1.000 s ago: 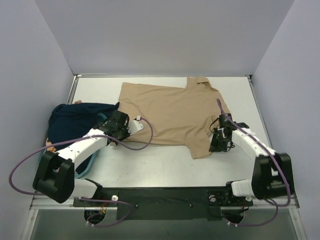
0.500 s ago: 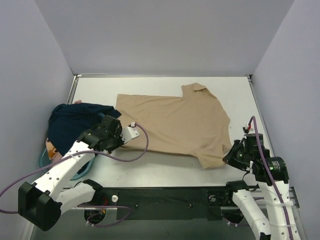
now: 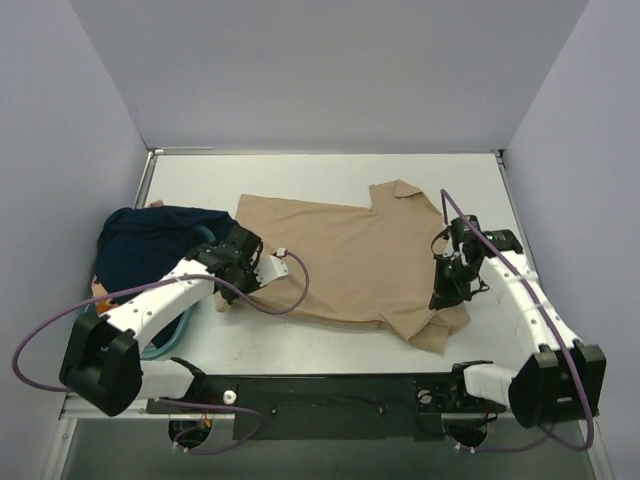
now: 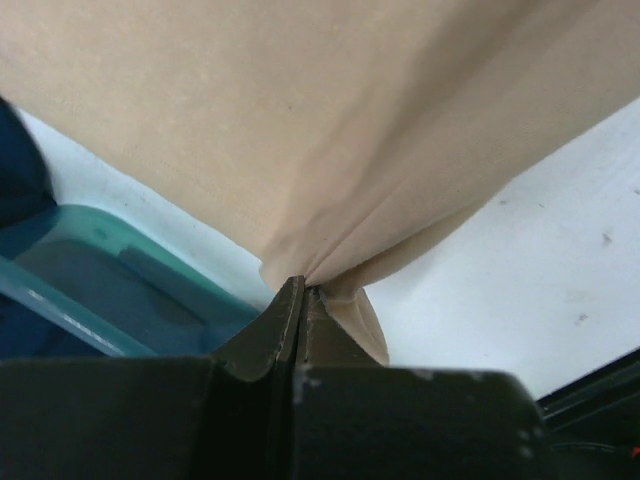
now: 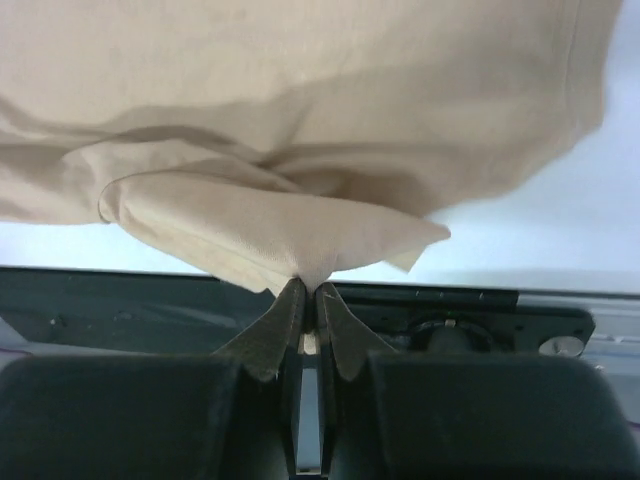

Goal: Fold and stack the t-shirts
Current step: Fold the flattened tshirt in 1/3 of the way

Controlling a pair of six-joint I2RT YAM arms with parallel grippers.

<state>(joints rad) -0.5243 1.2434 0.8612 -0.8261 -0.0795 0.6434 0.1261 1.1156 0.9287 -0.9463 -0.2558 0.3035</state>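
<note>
Navy at the far left: a dark t-shirt (image 3: 150,238) heaped over a teal basket (image 3: 165,335), with a scrap of orange cloth (image 3: 98,288) showing at the basket's left edge; just right of that heap, the left claw (image 3: 228,292) pressed together on the near left corner of the tan t-shirt (image 3: 350,262), the cloth gathered into a pleat at the tips; from the left wrist, the same pinch seen close, with basket rim and navy cloth just beside it on the left and bare white table (image 3: 320,345) on the right; across the middle, the tan t-shirt spread mostly flat, a sleeve at the far side toward the right, near edge rumpled; a purple cable (image 3: 298,290) looping over its left part; further right, the right claw (image 3: 447,292) clamped on a fold of the same t-shirt near its right sleeve, tips tight with cloth between them; from the right wrist, the pinched fold standing as a pointed flap, more cloth sagging behind it; a loose tan corner on the table just near of that claw, toward the black base rail (image 3: 330,395).
</note>
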